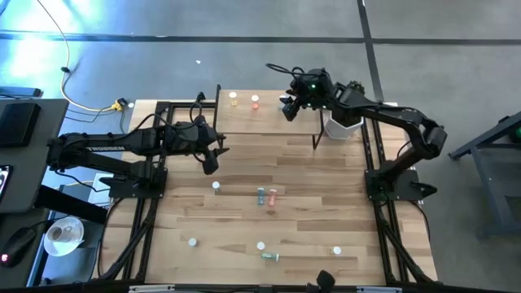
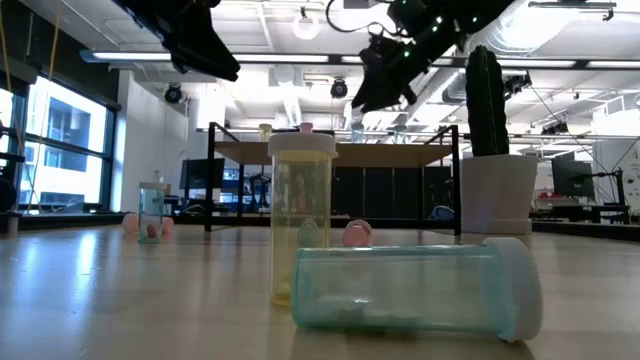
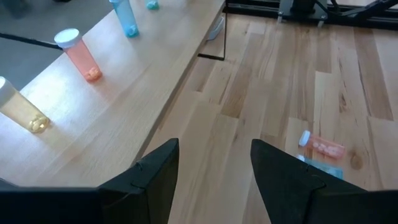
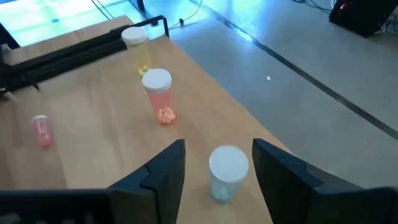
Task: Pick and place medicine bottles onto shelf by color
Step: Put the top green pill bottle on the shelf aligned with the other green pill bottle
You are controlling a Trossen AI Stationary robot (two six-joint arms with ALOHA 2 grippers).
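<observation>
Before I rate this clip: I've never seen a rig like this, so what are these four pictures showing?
Two dark robot arms work at a wooden table. One picture looks straight down, one sits at tabletop height, and one rides on each wrist. The right gripper hangs open over the shelf, a blue bottle standing between its fingers, not gripped. A pink bottle and a yellow bottle stand beside it. The left gripper hovers open and empty near the shelf's front. More bottles lie scattered on the table.
</observation>
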